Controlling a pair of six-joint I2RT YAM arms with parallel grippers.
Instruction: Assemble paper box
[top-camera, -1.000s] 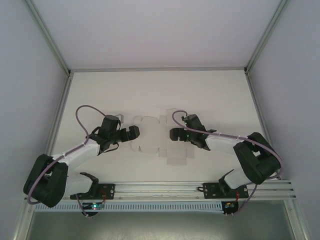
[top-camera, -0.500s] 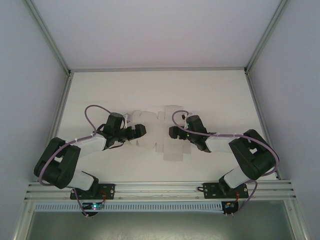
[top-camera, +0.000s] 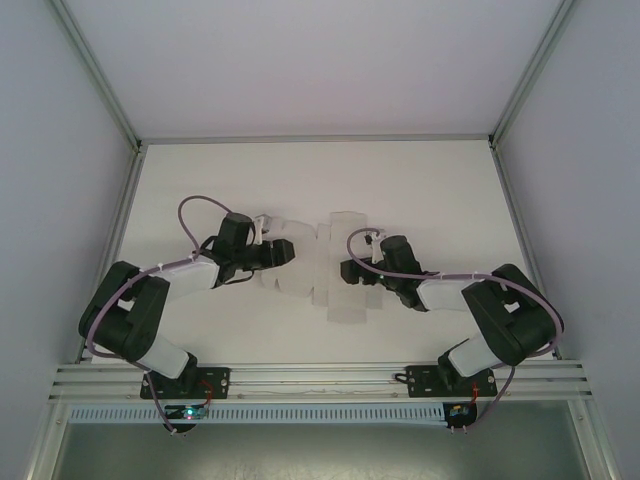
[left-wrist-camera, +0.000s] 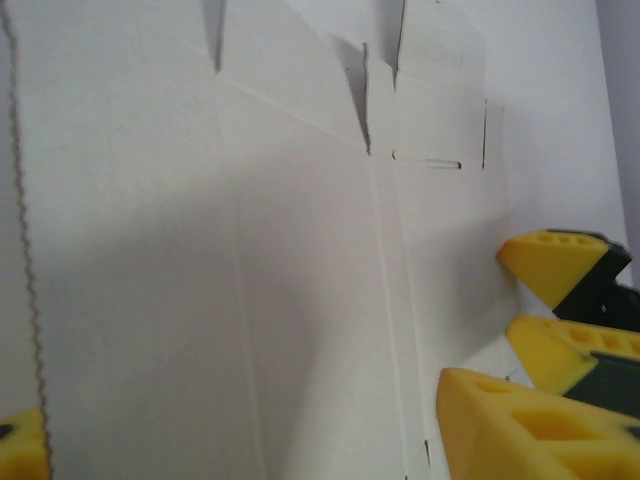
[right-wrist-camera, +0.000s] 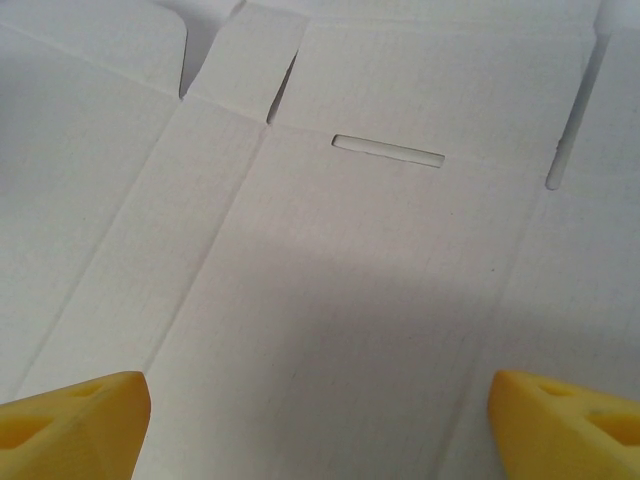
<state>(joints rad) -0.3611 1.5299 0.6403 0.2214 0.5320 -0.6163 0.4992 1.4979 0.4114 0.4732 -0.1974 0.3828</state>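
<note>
Matt white thin card box (top-camera: 345, 300) with faint fine ribbing, smooth matt white table (top-camera: 430, 190), matt yellow plastic fingers (right-wrist-camera: 70, 425), glossy black and white plastic arms (top-camera: 185, 272), brushed metal rail (top-camera: 320, 378) near.

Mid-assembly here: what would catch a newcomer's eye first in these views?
The flat white paper box lies unfolded mid-table, showing creases, flaps and a slot. The two grippers face each other over it: the left gripper on its left part, the right gripper on its right part. Their yellow fingers are spread wide above the card.
</note>
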